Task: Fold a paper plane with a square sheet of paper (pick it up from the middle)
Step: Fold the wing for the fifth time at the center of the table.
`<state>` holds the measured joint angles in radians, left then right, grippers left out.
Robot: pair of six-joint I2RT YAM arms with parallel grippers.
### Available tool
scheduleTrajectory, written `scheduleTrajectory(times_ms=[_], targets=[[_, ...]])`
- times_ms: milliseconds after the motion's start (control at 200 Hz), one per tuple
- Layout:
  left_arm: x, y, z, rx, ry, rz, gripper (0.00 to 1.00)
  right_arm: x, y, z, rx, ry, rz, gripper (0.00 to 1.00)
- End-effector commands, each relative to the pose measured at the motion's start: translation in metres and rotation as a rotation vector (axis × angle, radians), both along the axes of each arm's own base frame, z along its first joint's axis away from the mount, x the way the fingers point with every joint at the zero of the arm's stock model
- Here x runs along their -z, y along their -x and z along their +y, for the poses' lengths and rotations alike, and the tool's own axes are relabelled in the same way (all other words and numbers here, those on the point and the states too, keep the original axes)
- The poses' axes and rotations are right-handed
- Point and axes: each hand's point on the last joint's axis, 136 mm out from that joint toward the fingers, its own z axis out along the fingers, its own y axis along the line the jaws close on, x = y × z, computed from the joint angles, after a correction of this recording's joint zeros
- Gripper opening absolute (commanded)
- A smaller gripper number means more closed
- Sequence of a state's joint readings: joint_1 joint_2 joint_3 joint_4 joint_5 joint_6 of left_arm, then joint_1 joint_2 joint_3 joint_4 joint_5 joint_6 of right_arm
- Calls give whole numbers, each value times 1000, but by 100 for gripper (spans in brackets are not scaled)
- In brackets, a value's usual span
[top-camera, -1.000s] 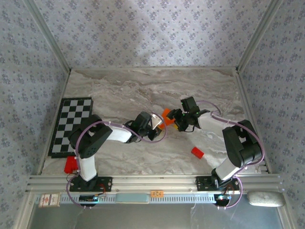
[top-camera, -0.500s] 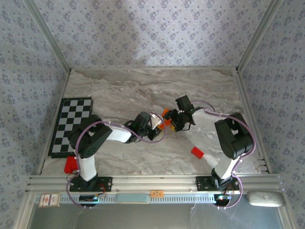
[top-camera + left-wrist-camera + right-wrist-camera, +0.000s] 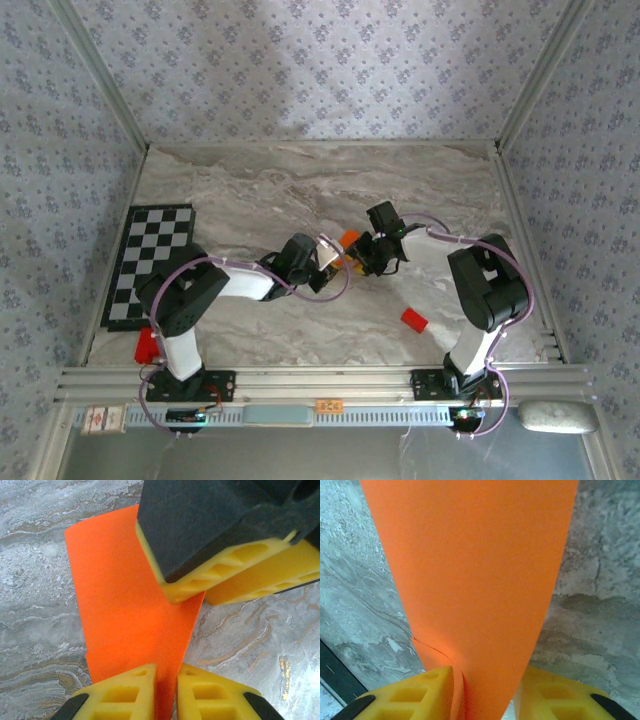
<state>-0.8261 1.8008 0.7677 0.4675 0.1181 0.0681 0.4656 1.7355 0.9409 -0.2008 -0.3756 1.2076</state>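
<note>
The folded orange sheet of paper [image 3: 347, 238] hangs just above the marble table, mid-table, between both grippers. My left gripper [image 3: 328, 262] is shut on one narrow end of it; in the left wrist view the paper [image 3: 125, 590] runs up from between my yellow fingertips [image 3: 166, 672]. The right gripper's fingers [image 3: 200, 577] meet the paper's far right corner there. My right gripper [image 3: 358, 255] is part open around the other end: in the right wrist view the paper [image 3: 470, 570] widens away from my jaws [image 3: 487, 680], folded layers loose between the pads.
A small red block [image 3: 414, 320] lies on the table near the right arm. A checkerboard mat [image 3: 150, 262] lies at the left, with another red piece [image 3: 149, 345] at its near corner. Patterned walls [image 3: 320, 70] close in the table on three sides.
The right gripper has moved left toward the left gripper and narrowed its jaws around the paper. The left arm has barely moved and keeps its hold.
</note>
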Motion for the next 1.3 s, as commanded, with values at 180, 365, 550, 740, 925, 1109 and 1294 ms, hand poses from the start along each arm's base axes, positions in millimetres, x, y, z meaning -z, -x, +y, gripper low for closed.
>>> scheduleTrajectory(times_ms=[180,365,550,740,925,1109,1294], targets=[[-7,8,-3,49,-34,-60,18,-5,0,-1,14,-6,17,49],[-8,8,-4,52,-43,-75,17,-2,1,0,16,-11,29,47],[-5,8,-1,44,-58,-77,17,-4,-1,-1,25,-14,18,38],[-2,11,3,38,-79,-44,23,-8,-3,-2,28,-16,-6,17],[4,15,10,25,-101,-21,24,-11,-4,-1,22,-24,-23,6],[5,16,16,11,-115,-24,24,-12,-4,-2,25,-20,-30,5],[4,18,16,11,-106,-16,23,-13,-5,-1,19,-19,-34,5]])
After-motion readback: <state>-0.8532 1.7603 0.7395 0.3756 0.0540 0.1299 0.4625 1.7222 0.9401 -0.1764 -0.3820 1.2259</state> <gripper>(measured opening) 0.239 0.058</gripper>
